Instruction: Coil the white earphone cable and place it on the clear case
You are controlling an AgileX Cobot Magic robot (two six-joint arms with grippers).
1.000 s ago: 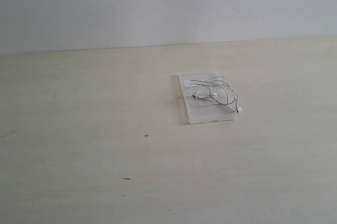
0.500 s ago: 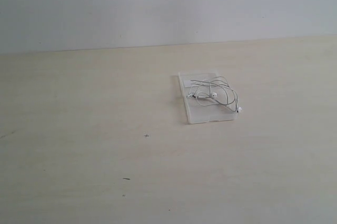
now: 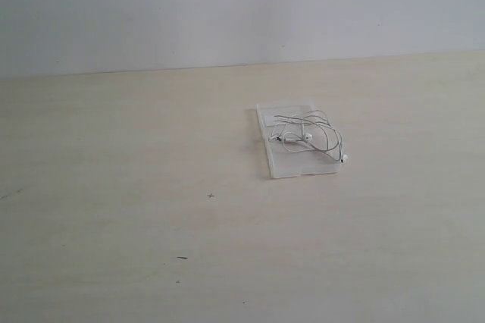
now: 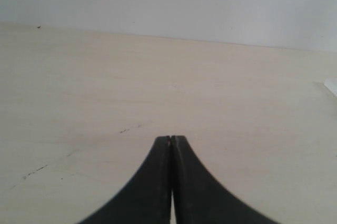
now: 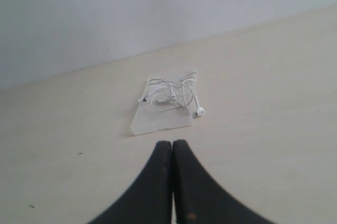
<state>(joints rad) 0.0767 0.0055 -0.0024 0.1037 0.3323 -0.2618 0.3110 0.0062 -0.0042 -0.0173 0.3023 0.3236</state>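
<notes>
Left tool (image 4: 171, 141) pinched closed, empty, well above worktop (image 4: 158, 77). Right tool (image 5: 172, 144) closed too, empty, well short of case. Beyond: white earphone cable (image 3: 307, 135) loosely coiled on clear case (image 3: 299, 165), one earbud (image 3: 345, 158) just past edge. Task looks essentially done.

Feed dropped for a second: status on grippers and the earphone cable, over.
Left gripper, right gripper: jaws shut, empty. White earphone cable loosely bunched on clear case, one earbud at its edge. Nothing in the way.
</notes>
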